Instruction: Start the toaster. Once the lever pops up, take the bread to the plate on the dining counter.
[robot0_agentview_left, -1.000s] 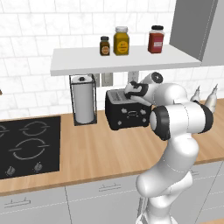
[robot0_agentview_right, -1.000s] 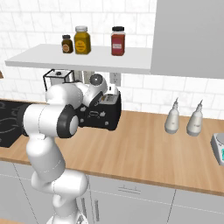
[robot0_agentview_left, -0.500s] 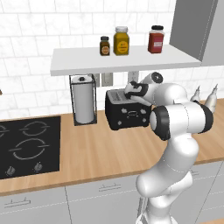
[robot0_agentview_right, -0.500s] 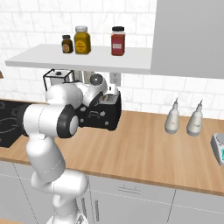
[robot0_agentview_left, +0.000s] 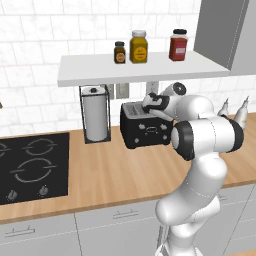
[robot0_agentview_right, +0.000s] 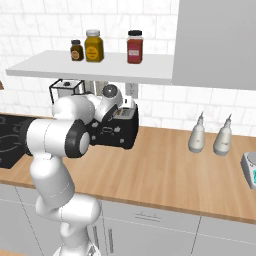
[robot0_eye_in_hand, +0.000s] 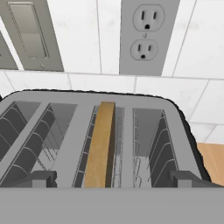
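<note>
1. Home kitchen, rendered.
2. White tiled wall (robot0_agentview_left: 30, 55), long light-wood wall counter (robot0_agentview_left: 110, 170) over grey drawer fronts (robot0_agentview_left: 115, 227).
3. Inset black four-ring hob (robot0_agentview_left: 30, 165); black boxy four-slot toaster (robot0_agentview_left: 145, 131).
4. White wall shelf (robot0_agentview_left: 135, 67) carrying three spice jars (robot0_agentview_left: 139, 47); upright paper-towel roll (robot0_agentview_left: 95, 120) beneath.
5. Grey double wall socket (robot0_eye_in_hand: 146, 35) behind toaster.

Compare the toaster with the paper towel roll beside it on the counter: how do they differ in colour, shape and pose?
Colour: the toaster is black with a silvery top; the paper towel roll is white in a dark wire holder.
Shape: the toaster is a low, wide box; the roll is a cylinder.
Pose: the toaster lies long along the wall; the roll stands upright on end.
Shared: both sit on the wood counter under the white shelf, against the tiled wall.
</note>
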